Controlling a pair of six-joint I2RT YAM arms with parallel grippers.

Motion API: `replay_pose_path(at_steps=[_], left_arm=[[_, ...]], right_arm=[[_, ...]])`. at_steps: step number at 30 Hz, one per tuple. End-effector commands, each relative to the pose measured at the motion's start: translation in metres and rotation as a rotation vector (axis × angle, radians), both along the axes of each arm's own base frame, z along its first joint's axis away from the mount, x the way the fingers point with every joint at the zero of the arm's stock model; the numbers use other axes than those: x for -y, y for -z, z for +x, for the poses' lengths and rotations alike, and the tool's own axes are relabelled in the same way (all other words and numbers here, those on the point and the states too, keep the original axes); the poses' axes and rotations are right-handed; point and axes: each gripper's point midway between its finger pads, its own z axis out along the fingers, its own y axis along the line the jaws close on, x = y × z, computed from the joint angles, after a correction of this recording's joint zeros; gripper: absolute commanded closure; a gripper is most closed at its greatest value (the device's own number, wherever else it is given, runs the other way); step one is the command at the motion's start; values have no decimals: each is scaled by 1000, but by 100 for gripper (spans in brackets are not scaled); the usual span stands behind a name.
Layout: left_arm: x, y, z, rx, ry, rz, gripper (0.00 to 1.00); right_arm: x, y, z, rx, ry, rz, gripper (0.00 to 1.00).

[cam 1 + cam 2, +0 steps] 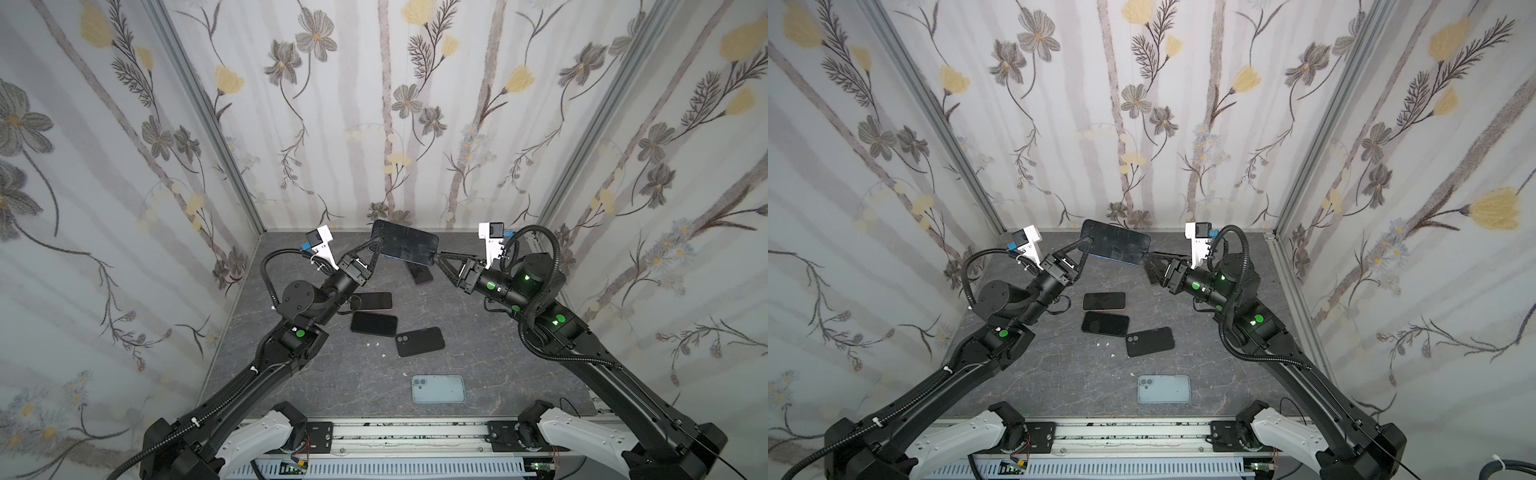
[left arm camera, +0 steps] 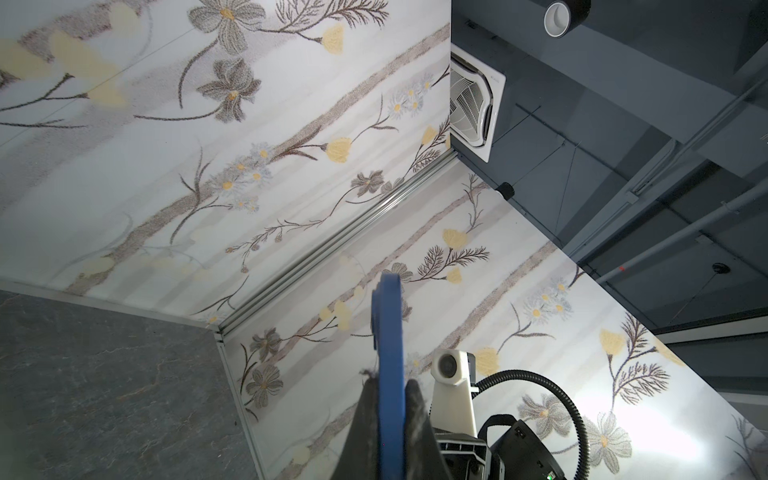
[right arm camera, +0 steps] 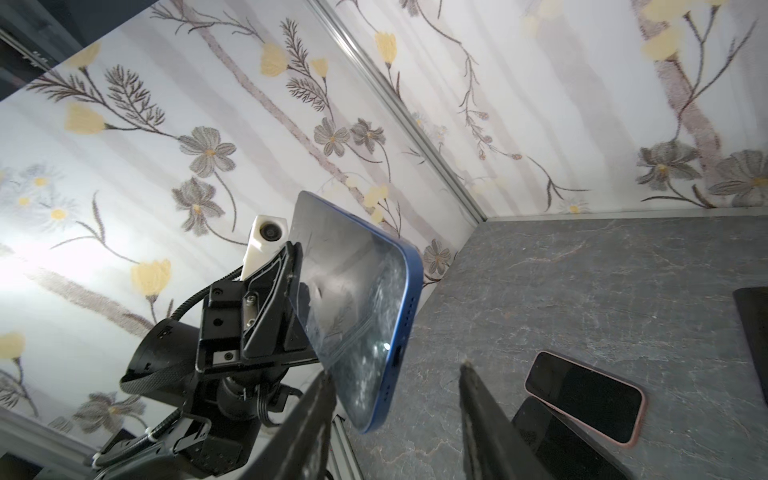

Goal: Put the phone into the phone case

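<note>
A blue phone (image 1: 405, 247) (image 1: 1115, 246) with a dark screen hangs in the air near the back wall. My left gripper (image 1: 376, 242) (image 1: 1086, 243) is shut on its left end; in the left wrist view the blue edge (image 2: 390, 374) sits pinched between the fingers of that gripper (image 2: 392, 379). My right gripper (image 1: 436, 256) (image 1: 1147, 257) is open around the phone's (image 3: 353, 299) other end: in the right wrist view one finger of it (image 3: 395, 370) lies by the screen and the other stands apart from the back. A pale translucent phone case (image 1: 438, 388) (image 1: 1164, 388) lies flat near the front edge.
On the grey table (image 1: 332, 374) lie a pink-edged phone (image 1: 372, 301), a black phone (image 1: 374, 324) and a black case or phone lying back up (image 1: 419, 341). Another dark phone (image 1: 419, 274) (image 3: 584, 397) or case lies below the held one. Flowered walls enclose three sides.
</note>
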Motion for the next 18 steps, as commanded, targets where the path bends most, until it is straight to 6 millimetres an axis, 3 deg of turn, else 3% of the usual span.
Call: replay_pose_path(at_steps=[1, 9, 18], left_arm=[[-5, -22, -13, 67, 50, -96, 100], [0, -8, -14, 31, 103, -126, 100], [7, 13, -16, -9, 153, -118, 100]], right_arm=[[-8, -27, -18, 70, -122, 100, 60], [-12, -45, -33, 131, -208, 174, 67], [-17, -34, -32, 112, -245, 208, 69]])
